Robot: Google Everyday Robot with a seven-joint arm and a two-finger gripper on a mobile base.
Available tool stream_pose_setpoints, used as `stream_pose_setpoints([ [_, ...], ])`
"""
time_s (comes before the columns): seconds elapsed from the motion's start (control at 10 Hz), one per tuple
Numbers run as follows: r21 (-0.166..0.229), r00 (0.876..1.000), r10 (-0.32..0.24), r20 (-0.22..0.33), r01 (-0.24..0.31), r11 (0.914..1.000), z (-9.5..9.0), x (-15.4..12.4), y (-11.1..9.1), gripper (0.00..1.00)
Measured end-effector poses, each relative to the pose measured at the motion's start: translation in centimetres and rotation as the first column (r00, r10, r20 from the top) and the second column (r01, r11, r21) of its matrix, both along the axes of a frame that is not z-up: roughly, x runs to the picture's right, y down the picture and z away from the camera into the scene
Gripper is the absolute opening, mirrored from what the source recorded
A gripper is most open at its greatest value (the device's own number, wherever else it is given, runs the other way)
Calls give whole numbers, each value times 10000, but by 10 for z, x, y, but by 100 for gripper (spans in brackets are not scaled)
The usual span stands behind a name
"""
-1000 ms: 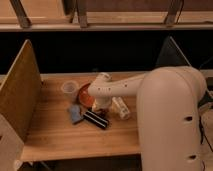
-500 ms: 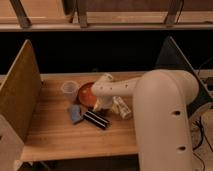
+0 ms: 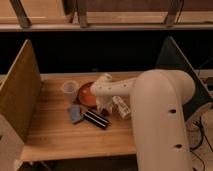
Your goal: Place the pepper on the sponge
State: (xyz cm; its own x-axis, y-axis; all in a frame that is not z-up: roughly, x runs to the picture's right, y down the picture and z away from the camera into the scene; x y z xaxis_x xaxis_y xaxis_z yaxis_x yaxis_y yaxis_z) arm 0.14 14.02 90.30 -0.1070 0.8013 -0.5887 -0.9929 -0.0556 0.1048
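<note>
Presently the large white robot arm (image 3: 160, 115) reaches across the pale wooden table (image 3: 55, 135). Its pincer (image 3: 103, 106) hangs just right of the round orange-red bowl (image 3: 86, 94), over the end of the black oblong bar with pale stripes (image 3: 96, 120). Pincer state: partly open, closing. The flat blue-grey rectangular sponge (image 3: 76, 114) lies left of the bar, its top bare. The small dark-red glossy pepper (image 3: 105, 113) appears at the pincer tip, apart from the sponge. Judgement: placement is outstanding. No legible writing.
</note>
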Motion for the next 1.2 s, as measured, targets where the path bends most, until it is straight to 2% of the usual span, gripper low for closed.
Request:
stream_pose_setpoints([
  [0.2,259,9999,-87,-104,90,9996,-11,2,-8,5],
  [0.3,390,9997,-179,-159,186,9991,-19,4,-13,1],
  [0.5,1109,9984,-545,-131,556,9923,-51,-1,-36,0],
  [0.7,1998,9935,-1135,124,1087,9738,-89,-22,-59,0],
  [0.9,2704,9780,-1998,600,1767,9464,-119,-55,-66,0],
  [1.0,2969,9652,-2450,912,2085,9319,-131,-76,-65,0],
  [1.1,3129,9538,-2762,1179,2282,9220,-139,-93,-63,0],
  [1.2,3276,9328,-3150,1749,2466,9121,-146,-120,-54,0],
])
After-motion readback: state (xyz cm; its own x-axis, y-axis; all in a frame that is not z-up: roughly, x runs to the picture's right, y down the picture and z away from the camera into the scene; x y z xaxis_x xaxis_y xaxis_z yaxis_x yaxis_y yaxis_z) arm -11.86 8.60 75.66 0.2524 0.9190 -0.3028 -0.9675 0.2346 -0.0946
